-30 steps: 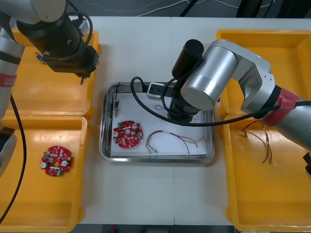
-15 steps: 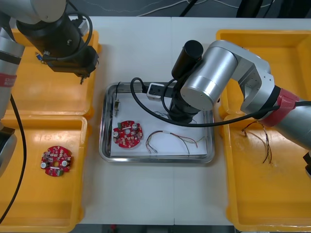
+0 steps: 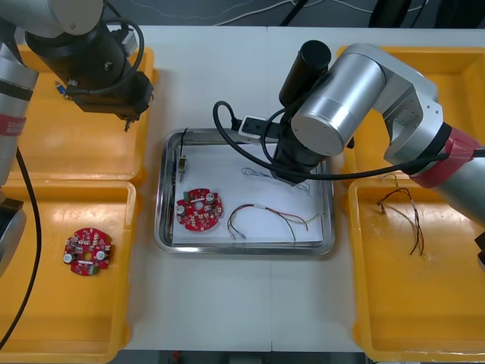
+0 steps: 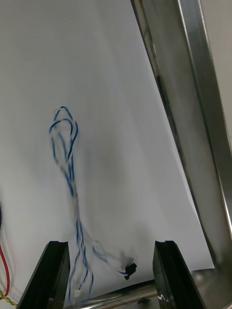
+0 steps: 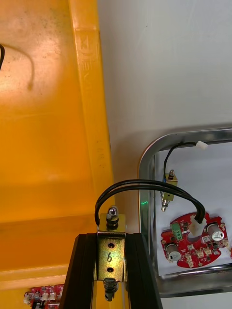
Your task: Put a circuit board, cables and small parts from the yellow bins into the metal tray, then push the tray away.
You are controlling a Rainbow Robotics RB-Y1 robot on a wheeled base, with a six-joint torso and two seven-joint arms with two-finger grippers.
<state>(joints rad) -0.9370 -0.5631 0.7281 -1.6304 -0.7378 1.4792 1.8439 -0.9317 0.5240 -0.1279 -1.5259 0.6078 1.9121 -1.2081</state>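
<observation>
Black fingers of the right tool (image 4: 110, 246) stand wide apart. It has just lifted toward the metal tray's (image 3: 168, 227) far right corner, leaving the blue and white cable (image 4: 70, 183) inside the tray. Beyond the tray's far left corner, the left tool (image 5: 110, 237) grips a small metal part (image 5: 111, 256), probably the next delivery.

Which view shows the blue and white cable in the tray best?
Right wrist view: the blue and white cable lies nearly whole on the metal tray's white inside, before the open right gripper. The front view shows just its loop beside the right arm; the left wrist view faces the tray's other end.
</observation>
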